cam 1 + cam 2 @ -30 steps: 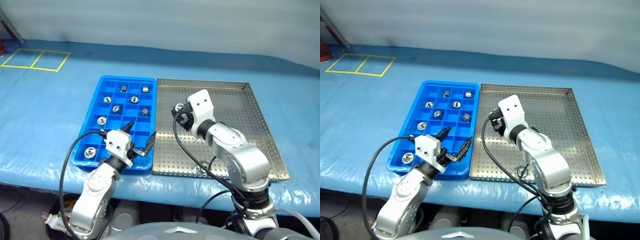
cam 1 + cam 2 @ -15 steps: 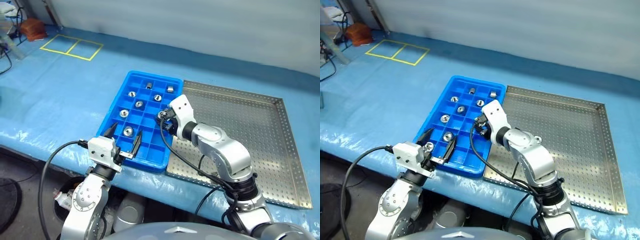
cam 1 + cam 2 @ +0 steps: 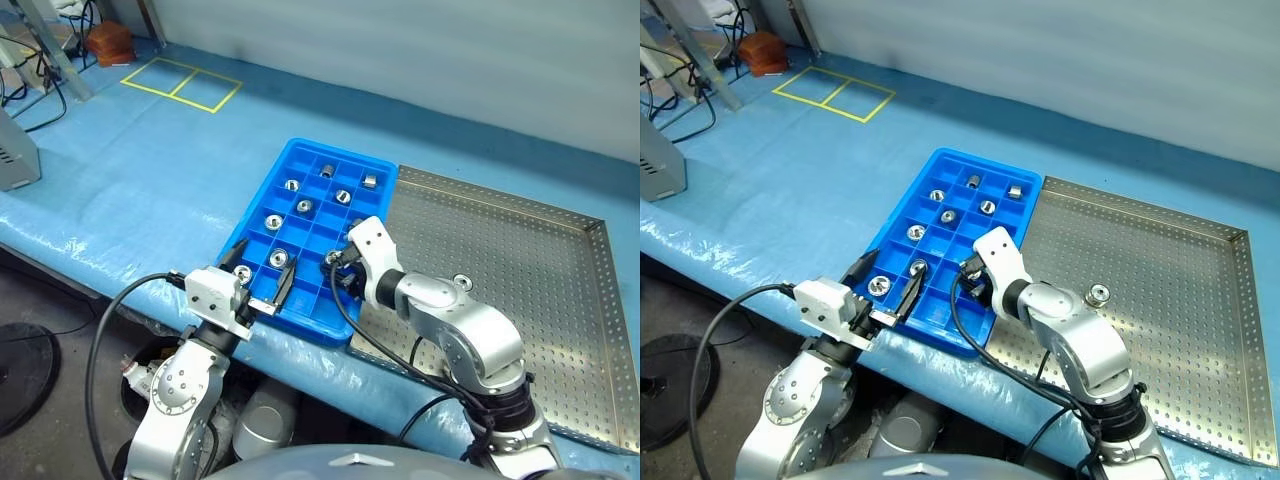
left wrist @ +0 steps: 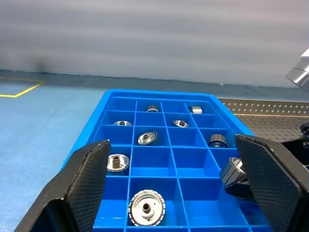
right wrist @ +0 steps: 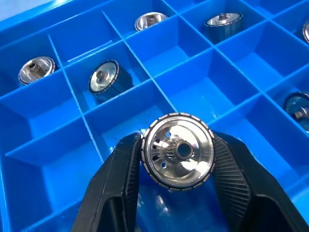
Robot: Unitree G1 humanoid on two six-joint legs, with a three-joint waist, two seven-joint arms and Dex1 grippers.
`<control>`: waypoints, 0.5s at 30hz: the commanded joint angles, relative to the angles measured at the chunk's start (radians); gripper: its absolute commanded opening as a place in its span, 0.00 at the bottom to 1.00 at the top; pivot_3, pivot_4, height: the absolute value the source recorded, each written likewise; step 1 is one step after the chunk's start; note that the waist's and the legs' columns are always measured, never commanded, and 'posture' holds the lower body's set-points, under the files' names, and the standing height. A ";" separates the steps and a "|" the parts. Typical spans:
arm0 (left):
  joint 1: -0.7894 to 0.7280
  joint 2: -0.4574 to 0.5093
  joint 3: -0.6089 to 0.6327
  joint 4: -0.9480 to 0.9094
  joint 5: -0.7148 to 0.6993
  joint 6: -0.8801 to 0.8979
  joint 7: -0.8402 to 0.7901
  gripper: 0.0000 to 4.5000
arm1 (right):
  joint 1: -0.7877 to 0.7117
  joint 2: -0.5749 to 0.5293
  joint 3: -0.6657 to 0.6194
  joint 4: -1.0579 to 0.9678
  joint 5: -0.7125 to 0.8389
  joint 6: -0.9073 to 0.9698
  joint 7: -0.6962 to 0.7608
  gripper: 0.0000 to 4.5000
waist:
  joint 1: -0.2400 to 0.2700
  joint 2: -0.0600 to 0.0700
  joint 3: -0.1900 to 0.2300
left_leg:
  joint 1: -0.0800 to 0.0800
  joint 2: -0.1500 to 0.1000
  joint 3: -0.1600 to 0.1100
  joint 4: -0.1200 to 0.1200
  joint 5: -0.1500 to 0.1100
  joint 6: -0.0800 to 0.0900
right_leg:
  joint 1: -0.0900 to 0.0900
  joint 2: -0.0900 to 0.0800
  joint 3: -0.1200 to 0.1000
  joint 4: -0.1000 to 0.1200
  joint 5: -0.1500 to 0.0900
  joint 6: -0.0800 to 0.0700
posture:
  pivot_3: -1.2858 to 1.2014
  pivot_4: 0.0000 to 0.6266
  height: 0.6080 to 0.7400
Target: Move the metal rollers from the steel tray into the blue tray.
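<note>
Head stereo pair looking down and forward over table (image 3: 150, 190), both eyes sharing blue tray (image 3: 262, 205) and steel tray (image 3: 560, 300). Left wrist camera facing far along blue tray, low. Right wrist camera sitting very close above tray compartments.

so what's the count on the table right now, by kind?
metal rollers: 11 (9 in the blue compartments, 1 held by the right gripper, 1 loose on the steel tray)
blue tray: 1
steel tray: 1
total: 13
</note>
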 commanded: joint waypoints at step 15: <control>-0.067 0.025 -0.051 0.033 -0.030 0.009 -0.079 1.00 | 0.065 0.023 -0.101 -0.148 0.018 0.076 -0.094 0.99 | -0.022 0.002 -0.002 | 0.000 0.000 0.000 0.003 0.000 0.000 | 0.002 0.000 -0.003 0.000 -0.001 -0.003 | 0.64 0.24 1.00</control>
